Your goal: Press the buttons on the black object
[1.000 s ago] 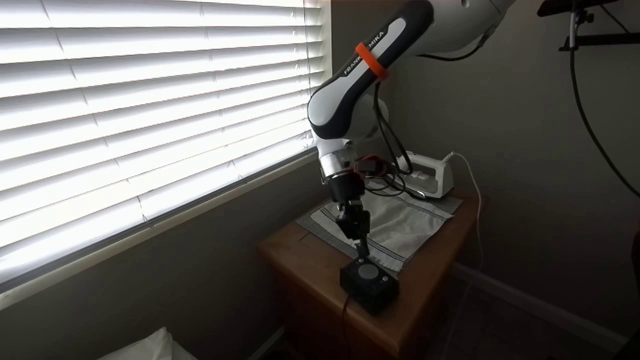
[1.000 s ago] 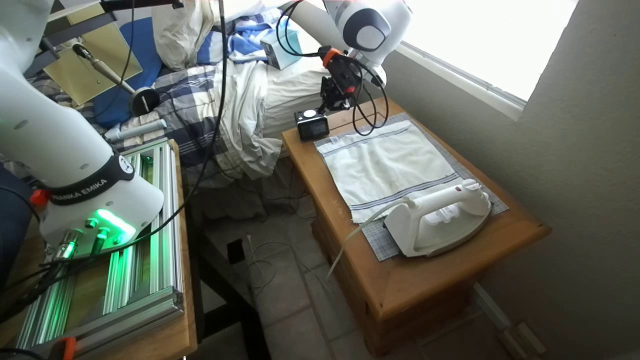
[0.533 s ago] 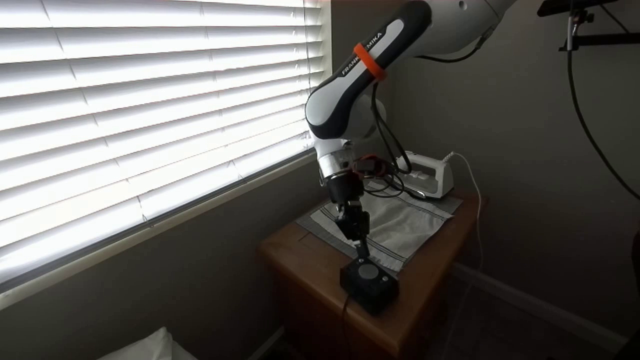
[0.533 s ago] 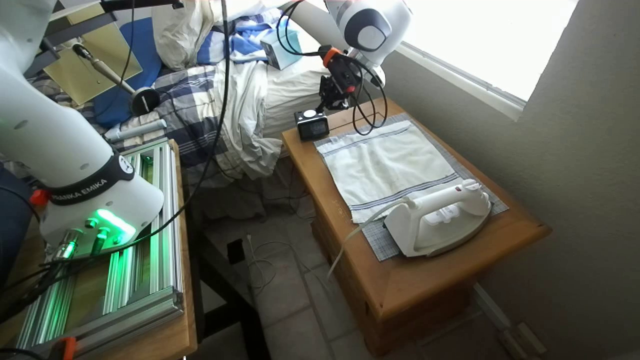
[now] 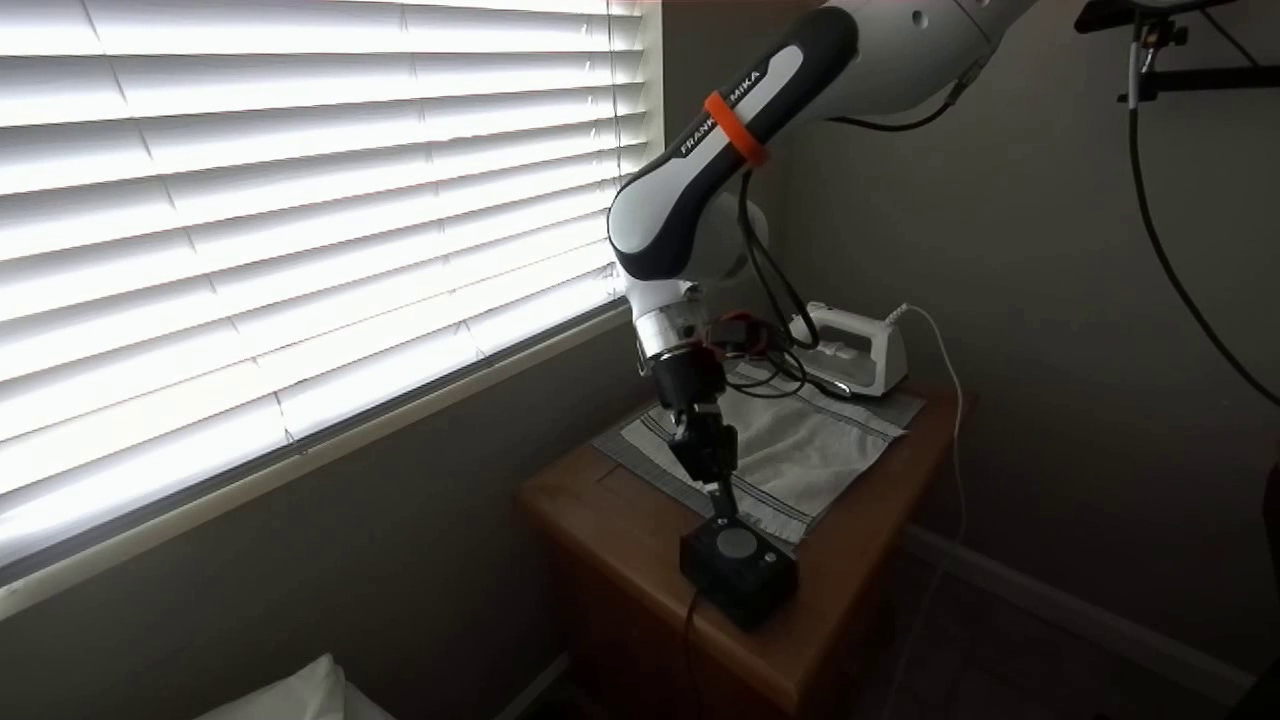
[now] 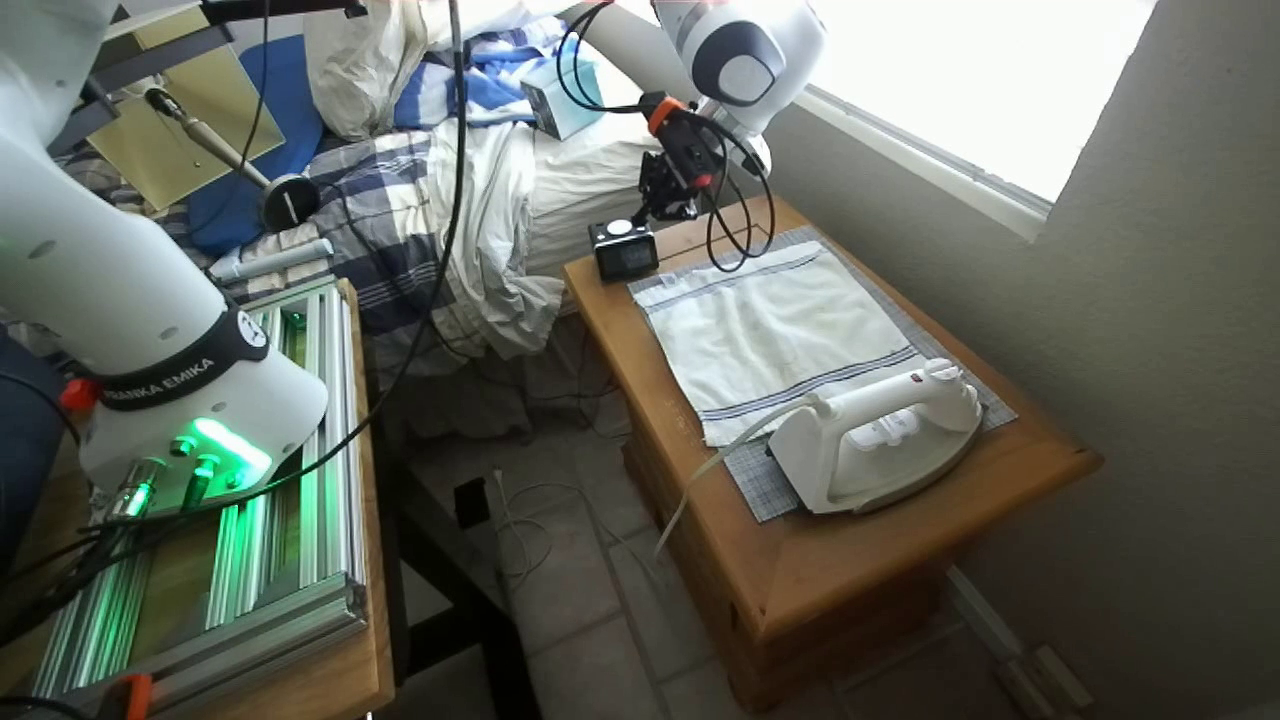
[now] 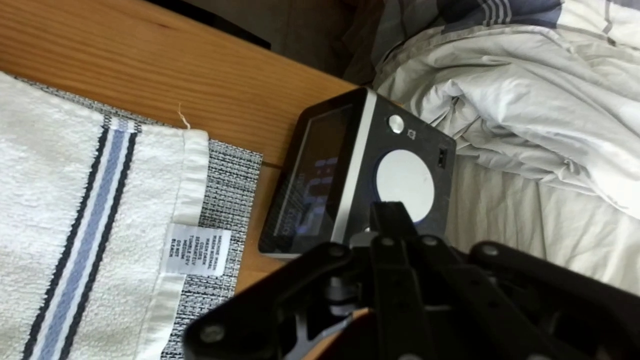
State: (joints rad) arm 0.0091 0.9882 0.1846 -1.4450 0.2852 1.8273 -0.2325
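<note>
The black object (image 5: 738, 592) is a boxy digital clock on the wooden nightstand's corner, and it also shows in an exterior view (image 6: 627, 260). In the wrist view the clock (image 7: 361, 192) has a dark display, a silver edge and a large white round button (image 7: 407, 175) on top. A small silver button (image 7: 396, 124) sits toward one end; another at the opposite end is mostly hidden by the fingers. My gripper (image 7: 392, 212) is shut and empty. In both exterior views the fingertips (image 5: 726, 508) (image 6: 642, 214) are at the clock's top edge, beside that hidden button; contact cannot be told.
A striped white towel (image 6: 780, 320) on a grey mat lies beside the clock on the nightstand (image 6: 690, 480). A white iron (image 6: 880, 440) stands at the other end. A bed (image 7: 525, 110) adjoins the clock's side. A window with blinds (image 5: 300, 220) is near the arm.
The arm has shifted very slightly left and down in an exterior view. The fingertips stay almost in place at the clock's edge. The clock has not moved.
</note>
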